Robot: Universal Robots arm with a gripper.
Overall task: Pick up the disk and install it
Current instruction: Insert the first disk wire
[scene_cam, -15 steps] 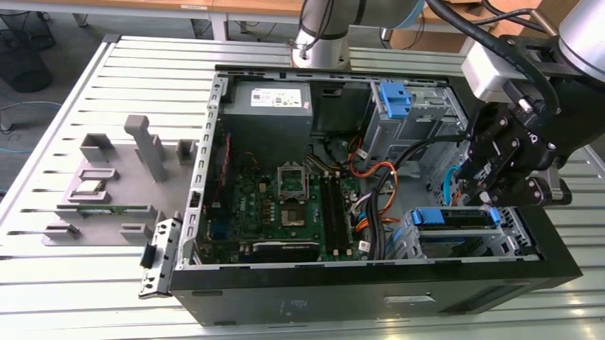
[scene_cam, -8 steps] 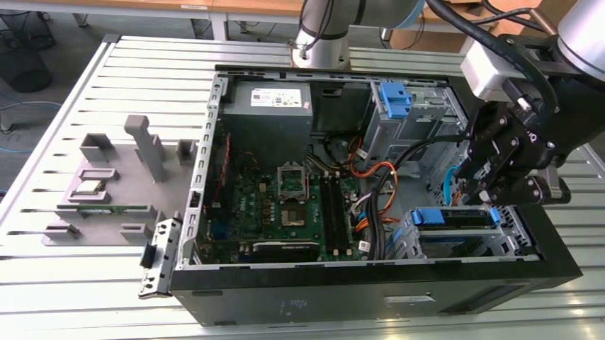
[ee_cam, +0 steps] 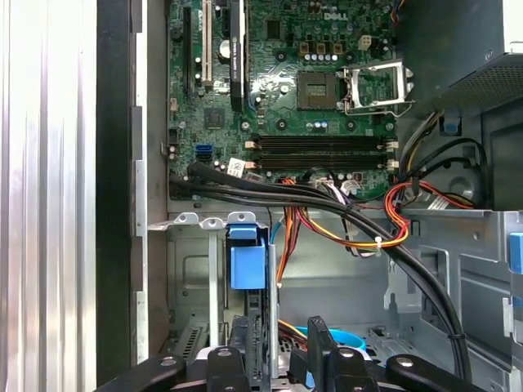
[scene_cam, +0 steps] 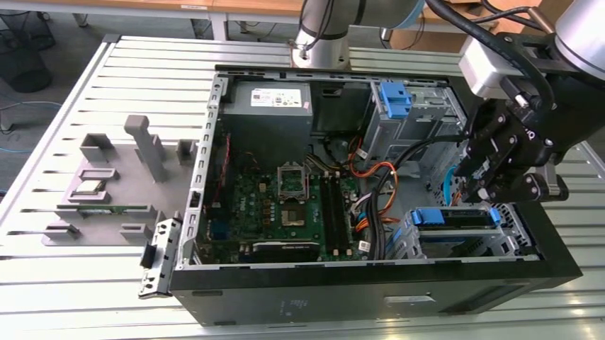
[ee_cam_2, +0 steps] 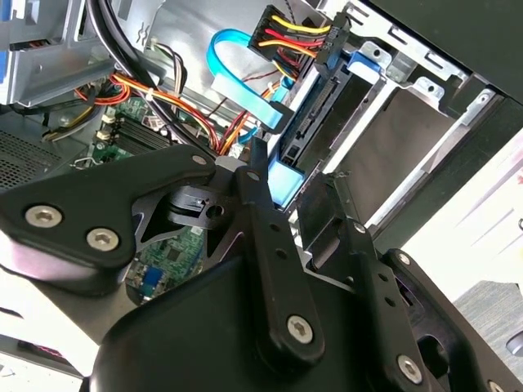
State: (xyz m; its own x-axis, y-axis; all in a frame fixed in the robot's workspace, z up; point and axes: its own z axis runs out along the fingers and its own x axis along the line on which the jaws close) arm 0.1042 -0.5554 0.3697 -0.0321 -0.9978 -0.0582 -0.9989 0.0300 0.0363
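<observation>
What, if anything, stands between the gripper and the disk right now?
Nothing visible does. In the second wrist view the open gripper hangs right at the disk, with the disk's blue bracket tab between its fingers. The black cables run past the drive cage in the first wrist view, not across that gap.

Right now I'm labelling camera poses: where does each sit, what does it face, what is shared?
Exterior view: off the arm, looking down into the open black computer case; black gripper at the exterior view's right.
First wrist view: on the arm, facing the green motherboard; gripper links show.
Second wrist view: on the arm, looking past the gripper at the blue-bracketed disk.
Both wrist views share that disk.
</observation>
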